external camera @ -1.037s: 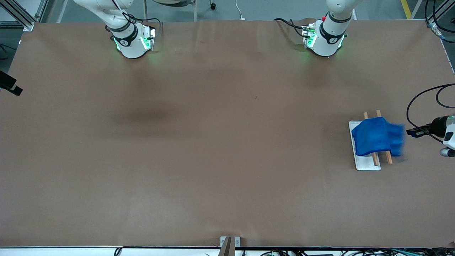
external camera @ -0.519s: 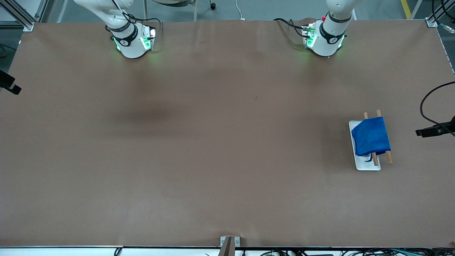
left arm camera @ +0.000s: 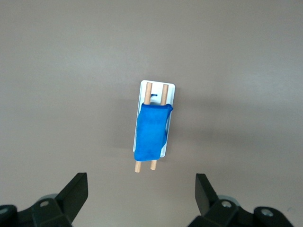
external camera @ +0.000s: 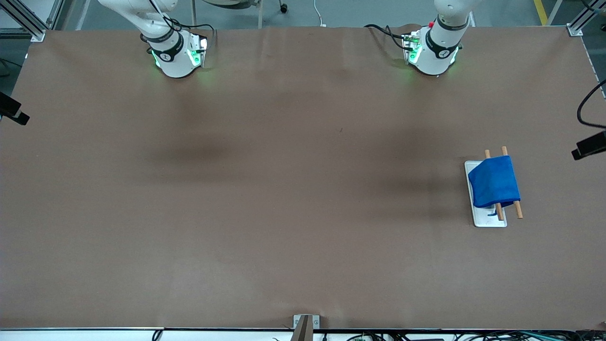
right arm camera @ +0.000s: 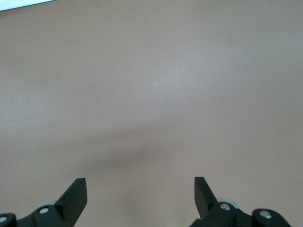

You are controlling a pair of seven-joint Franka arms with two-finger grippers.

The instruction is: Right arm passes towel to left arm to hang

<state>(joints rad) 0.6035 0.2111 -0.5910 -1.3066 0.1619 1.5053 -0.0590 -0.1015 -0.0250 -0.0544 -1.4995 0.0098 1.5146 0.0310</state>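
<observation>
A: Brown table [external camera: 284, 189], bare but for one thing near the edge at the left arm's end: a white base [external camera: 487, 220] with two wooden rods [external camera: 518, 209], and the towel [external camera: 494, 182] draped over them.

B: So it's hung. Where are the grippers?

A: The left gripper [left arm camera: 142, 196] hangs high over the rack, fingers [left arm camera: 75, 191] spread wide and holding nothing. Its wrist view looks straight down on the towel [left arm camera: 151, 132]. The right gripper [right arm camera: 140, 198] is also wide open and empty, over bare table; that arm waits.

B: What's left, then?

A: By my judgement only the retreat. The left arm should lift clear, straight away from the rods, so nothing snags the loop tag or drags the cloth.

B: And against a second ago?

A: Then a flap of towel was blurred beside the rack and the left gripper was close by it. Now the cloth lies settled, and the gripper has drawn off toward that edge of the table.
</observation>
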